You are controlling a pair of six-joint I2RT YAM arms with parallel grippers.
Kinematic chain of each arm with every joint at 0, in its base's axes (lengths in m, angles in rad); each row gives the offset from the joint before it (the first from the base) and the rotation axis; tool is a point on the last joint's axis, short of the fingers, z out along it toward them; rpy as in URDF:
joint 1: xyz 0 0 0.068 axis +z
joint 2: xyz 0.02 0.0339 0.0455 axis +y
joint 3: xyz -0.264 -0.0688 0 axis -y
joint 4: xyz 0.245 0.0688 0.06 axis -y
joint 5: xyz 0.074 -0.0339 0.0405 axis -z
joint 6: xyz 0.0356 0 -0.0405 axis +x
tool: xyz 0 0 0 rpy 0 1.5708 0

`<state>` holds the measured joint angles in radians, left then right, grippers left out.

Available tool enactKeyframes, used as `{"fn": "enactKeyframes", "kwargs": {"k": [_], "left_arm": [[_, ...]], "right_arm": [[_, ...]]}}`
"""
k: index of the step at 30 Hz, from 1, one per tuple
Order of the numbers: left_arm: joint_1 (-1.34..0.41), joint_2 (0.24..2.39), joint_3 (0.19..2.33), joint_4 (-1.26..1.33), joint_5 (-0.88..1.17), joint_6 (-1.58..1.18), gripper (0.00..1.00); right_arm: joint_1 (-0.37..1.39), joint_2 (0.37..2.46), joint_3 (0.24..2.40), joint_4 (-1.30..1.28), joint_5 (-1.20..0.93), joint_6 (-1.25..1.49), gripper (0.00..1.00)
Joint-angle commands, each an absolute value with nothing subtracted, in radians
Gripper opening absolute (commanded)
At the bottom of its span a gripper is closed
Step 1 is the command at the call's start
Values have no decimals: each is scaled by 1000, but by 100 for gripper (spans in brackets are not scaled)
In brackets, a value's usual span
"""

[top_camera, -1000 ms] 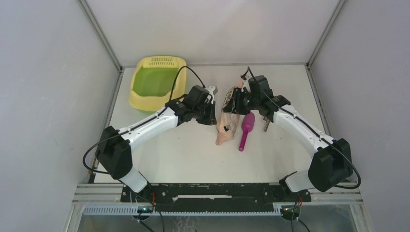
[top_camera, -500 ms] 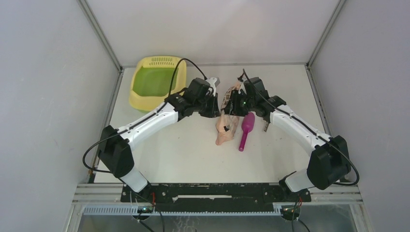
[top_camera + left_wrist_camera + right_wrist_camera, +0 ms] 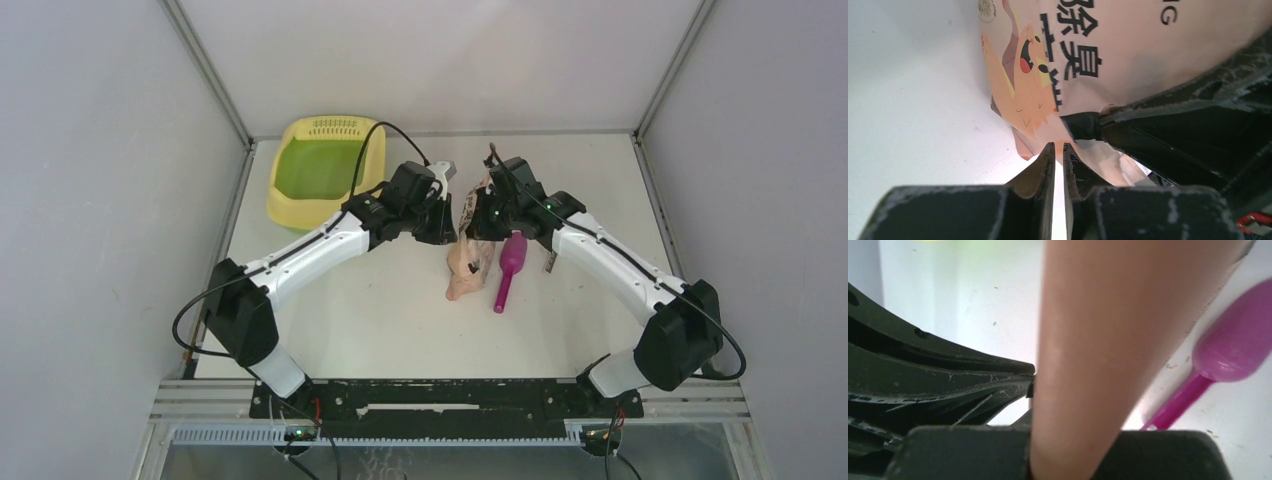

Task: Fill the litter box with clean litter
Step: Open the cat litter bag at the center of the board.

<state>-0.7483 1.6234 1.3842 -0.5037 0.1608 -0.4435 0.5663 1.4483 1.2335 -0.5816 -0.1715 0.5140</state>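
Observation:
The litter box (image 3: 325, 170), pale yellow with a green floor, sits at the far left of the table, and no clean litter shows in it or anywhere else. A peach printed bag (image 3: 468, 258) lies mid-table with its top end raised between both grippers. My left gripper (image 3: 447, 218) is empty beside the bag's edge with its jaws nearly together (image 3: 1058, 146). My right gripper (image 3: 478, 218) is shut on the bag (image 3: 1088, 340) from the other side. A magenta scoop (image 3: 510, 265) lies just right of the bag.
Grey walls enclose the table on three sides. The scoop (image 3: 1228, 355) lies close under my right wrist. A small dark item (image 3: 550, 262) rests on the table beside my right forearm.
My right gripper has closed on the bag's top. The left gripper has shifted slightly toward the back and stayed nearly shut.

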Motion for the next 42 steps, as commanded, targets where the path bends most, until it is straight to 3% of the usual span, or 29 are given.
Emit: {"fn": "enactKeyframes", "kwargs": {"k": [1, 6, 12, 18, 27, 33, 42], "left_arm": [[-747, 1587, 1407, -481, 171, -432, 15], [-747, 1561, 1411, -485, 163, -444, 16], [-747, 1532, 1432, -436, 248, -501, 39], [-746, 1530, 1454, -377, 304, -577, 45], [-747, 1529, 1343, -172, 339, -755, 60], [-762, 1535, 1276, -109, 302, -829, 62], [-814, 1525, 1217, -102, 202, -856, 62]], "right_arm": [[617, 1444, 1384, -746, 77, 426, 0], [697, 1503, 1549, -985, 375, 370, 0], [779, 1596, 1685, -1153, 583, 363, 0], [792, 1616, 1695, -1197, 681, 374, 0], [779, 1567, 1678, -1138, 639, 372, 0], [747, 1493, 1613, -1051, 481, 390, 0], [824, 1493, 1630, -1056, 615, 407, 0]]}}
